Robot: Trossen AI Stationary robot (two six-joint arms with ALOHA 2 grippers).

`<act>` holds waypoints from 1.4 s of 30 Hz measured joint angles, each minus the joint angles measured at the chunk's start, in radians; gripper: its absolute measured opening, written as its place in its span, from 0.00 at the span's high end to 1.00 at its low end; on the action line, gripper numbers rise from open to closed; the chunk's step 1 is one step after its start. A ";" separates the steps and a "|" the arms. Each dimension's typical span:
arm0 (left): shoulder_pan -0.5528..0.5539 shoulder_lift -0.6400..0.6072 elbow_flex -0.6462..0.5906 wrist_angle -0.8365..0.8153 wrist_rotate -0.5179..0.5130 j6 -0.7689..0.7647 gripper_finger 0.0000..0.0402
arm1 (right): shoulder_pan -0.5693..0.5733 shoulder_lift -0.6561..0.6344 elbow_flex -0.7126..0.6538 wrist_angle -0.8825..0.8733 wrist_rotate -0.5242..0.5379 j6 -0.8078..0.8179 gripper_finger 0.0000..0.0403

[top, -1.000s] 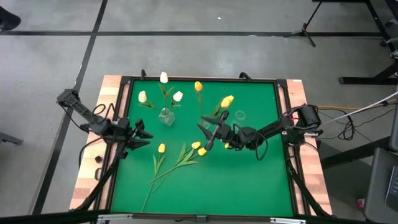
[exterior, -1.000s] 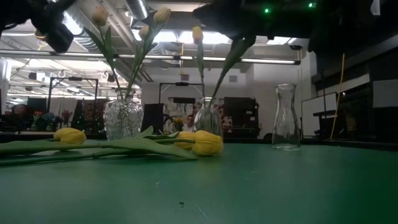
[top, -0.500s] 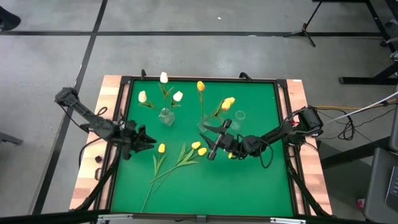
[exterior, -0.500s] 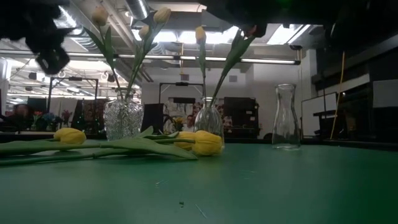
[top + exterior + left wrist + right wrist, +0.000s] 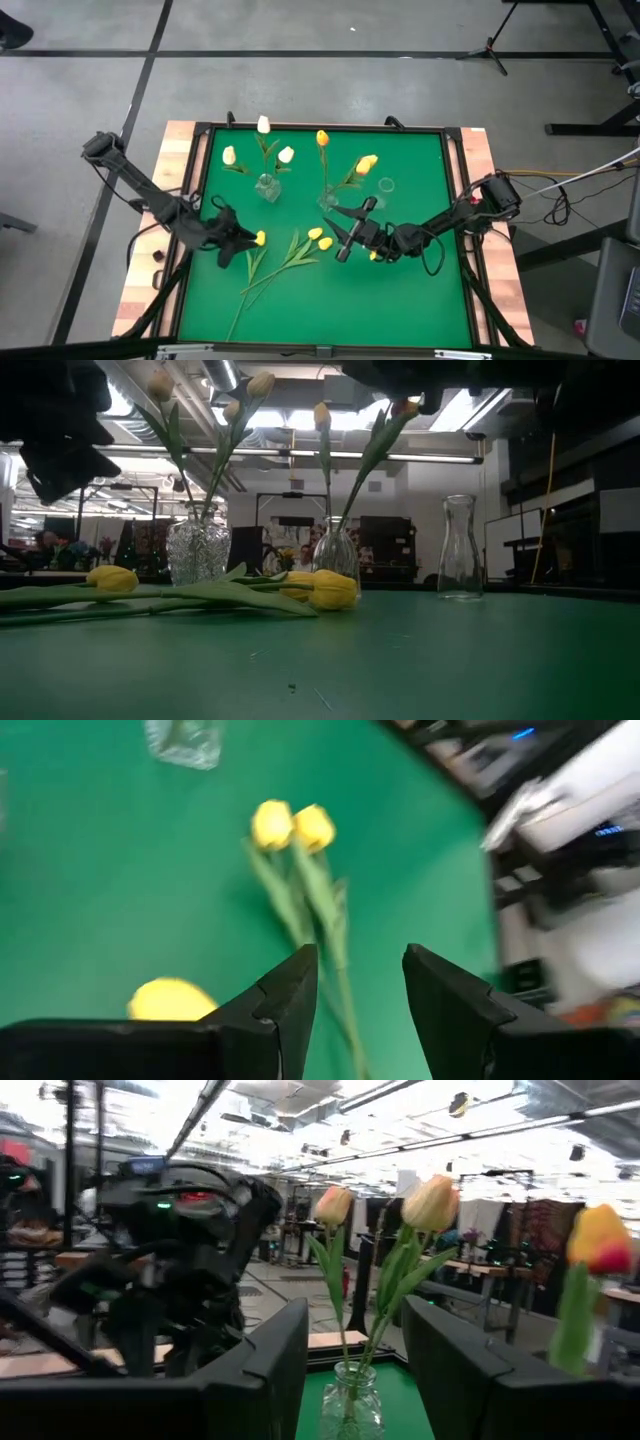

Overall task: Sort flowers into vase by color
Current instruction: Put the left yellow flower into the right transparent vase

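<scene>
So the green table mat (image 5: 400,290) is the biggest thing here, and I'll place everything off the cut-glass vase (image 5: 267,187) near its back-left area. That vase holds three white tulips (image 5: 264,125), fanned out above it. Just to the right of it, toward the mat's middle, there's a second clear vase (image 5: 327,199) with an orange-yellow tulip (image 5: 322,138) and a yellow one (image 5: 366,163) leaning off to the right, and further right again an empty glass bottle (image 5: 459,548). In front of the cut-glass vase, three yellow tulips are lying flat on the mat: a single one (image 5: 260,238) and a pair with heads together (image 5: 320,238). The left gripper (image 5: 233,240) is front-left of the cut-glass vase, fingers spread open, nothing in them, hovering right by the single tulip's head. The right gripper (image 5: 350,228) is front-right of it, just past the pair, also open and empty.
</scene>
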 joint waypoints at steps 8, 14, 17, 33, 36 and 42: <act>-0.005 0.278 0.219 -0.341 0.021 -0.313 0.63 | 0.034 0.000 0.000 0.001 0.101 -0.026 0.59; -0.037 0.459 0.252 -0.355 0.169 -0.480 0.63 | 0.053 0.000 0.000 0.001 0.134 -0.051 0.59; -0.067 0.531 0.253 -0.355 0.169 -0.562 0.63 | 0.053 0.000 0.000 0.001 0.156 -0.051 0.59; -0.121 0.683 0.334 -0.364 0.096 -0.656 0.63 | 0.052 0.000 0.000 -0.001 0.169 -0.050 0.59; -0.120 0.683 0.386 -0.408 0.062 -0.618 0.63 | 0.052 0.000 0.000 -0.003 0.179 -0.050 0.59; -0.112 0.702 0.424 -0.518 0.027 -0.605 0.63 | 0.052 0.000 0.000 -0.008 0.184 -0.043 0.59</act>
